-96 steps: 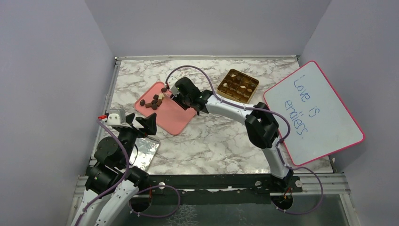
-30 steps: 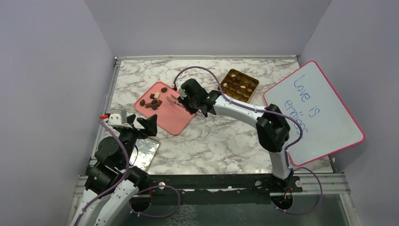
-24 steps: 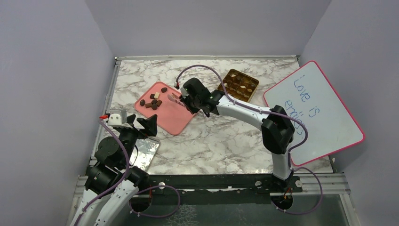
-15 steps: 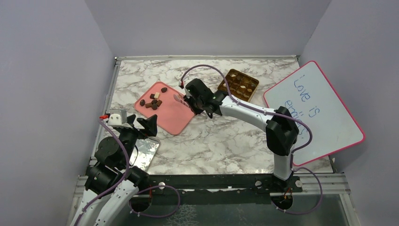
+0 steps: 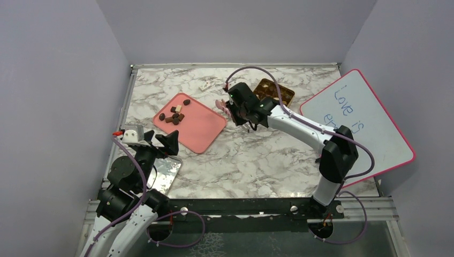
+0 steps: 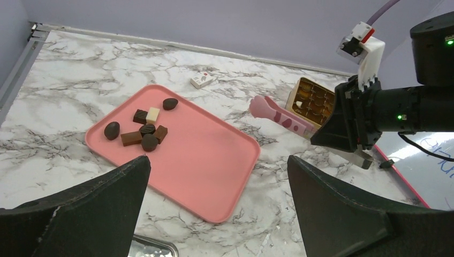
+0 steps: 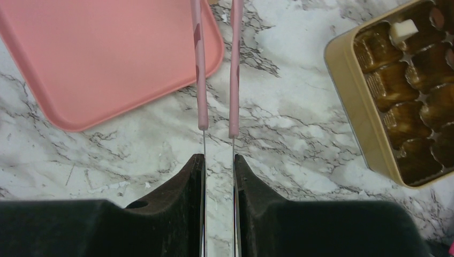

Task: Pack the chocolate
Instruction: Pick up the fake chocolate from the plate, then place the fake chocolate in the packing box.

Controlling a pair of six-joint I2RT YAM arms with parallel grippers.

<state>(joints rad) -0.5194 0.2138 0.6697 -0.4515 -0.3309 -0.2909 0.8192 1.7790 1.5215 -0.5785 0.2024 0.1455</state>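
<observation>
Nearest, the left gripper (image 5: 159,140) is held up near its base with its fingers (image 6: 80,214) spread wide, holding nothing. Its own camera looks between them across the pink tray (image 6: 203,160). It shows the chocolate (image 6: 144,131) clearly: dark pieces and one cream one, bunched at the tray's far left end. It also shows a small white block (image 6: 202,80) lying on the marble beyond.

Past the tray's right end, the right gripper (image 5: 242,104) is clamped on the pink tweezers (image 7: 202,80). These hang over bare table between the tray and the gold box (image 7: 342,91). The right wrist view shows the two tweezer arms apart and running out of the top of the picture (so I cannot tell whether the tips carry a piece). It also shows a cream piece (image 7: 405,28) in a far compartment of the box. The overhead view takes in the whiteboard (image 5: 369,134) at the right.

A second ago the right gripper and tweezers were over the tray's far right edge; they have since swung towards the box. The left arm has not moved.
</observation>
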